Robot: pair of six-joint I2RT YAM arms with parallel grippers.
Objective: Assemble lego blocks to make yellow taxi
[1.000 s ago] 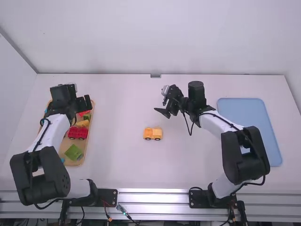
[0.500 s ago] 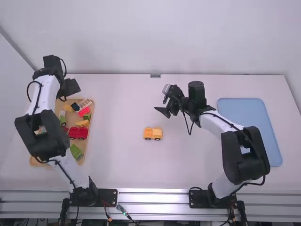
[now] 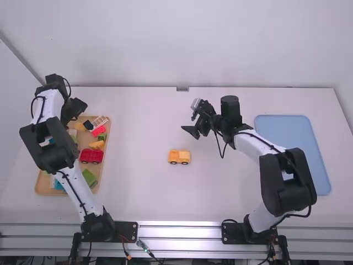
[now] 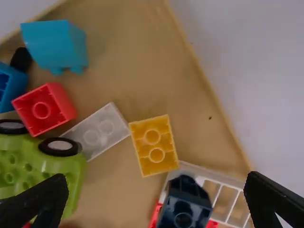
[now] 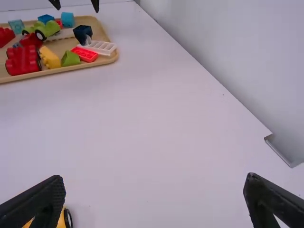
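While my left gripper [image 3: 79, 107] hangs over the far end of the light wooden tray [image 3: 42, 185], its jaws stand wide open. In the left wrist view, a small yellow plastic brick [image 4: 154, 145] lies hollow side up in the tray, just beside a translucent white brick [image 4: 98, 130] and a white lattice piece [image 4: 223, 192]. I can also see a dark blue block [image 4: 184, 206] by that lattice, a hollow red brick [image 4: 45, 109], a green wheeled base [image 4: 28, 166] and a turquoise block [image 4: 57, 45].

Out on the white worktop [image 3: 138, 182], between my two arms, the yellow-orange toy car [image 3: 179, 157] stands on its dark wheels. My right gripper [image 3: 192, 128] is a little beyond it and toward the right arm's side, above the worktop, also with its jaws spread wide. Over to the right, apart from the car, lies a flat light-blue panel [image 3: 292, 143].
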